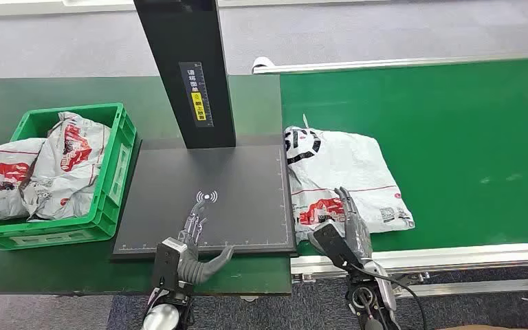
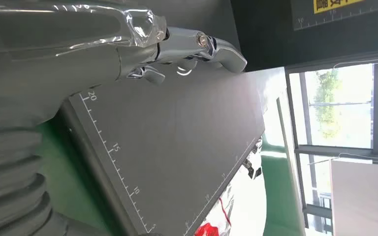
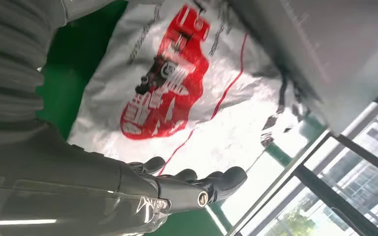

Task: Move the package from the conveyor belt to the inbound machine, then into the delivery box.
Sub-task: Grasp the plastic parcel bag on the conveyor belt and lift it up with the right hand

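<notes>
My right hand (image 1: 349, 221) hovers, fingers spread, over the package (image 1: 344, 175) on the conveyor belt (image 1: 454, 137), perhaps touching it. It looks a soft, slippery poly bag; I'd grasp its near edge. My left hand (image 1: 194, 230) lies open.

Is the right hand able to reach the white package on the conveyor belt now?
Probably yes. The right hand is open over the near edge of the package, and nothing lies between them on the conveyor belt.

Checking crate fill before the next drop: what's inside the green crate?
The green crate holds crumpled white packages with red print: one stands against its right wall, another spills over the left rim. They cover the crate floor, so anything underneath is hidden.
</notes>
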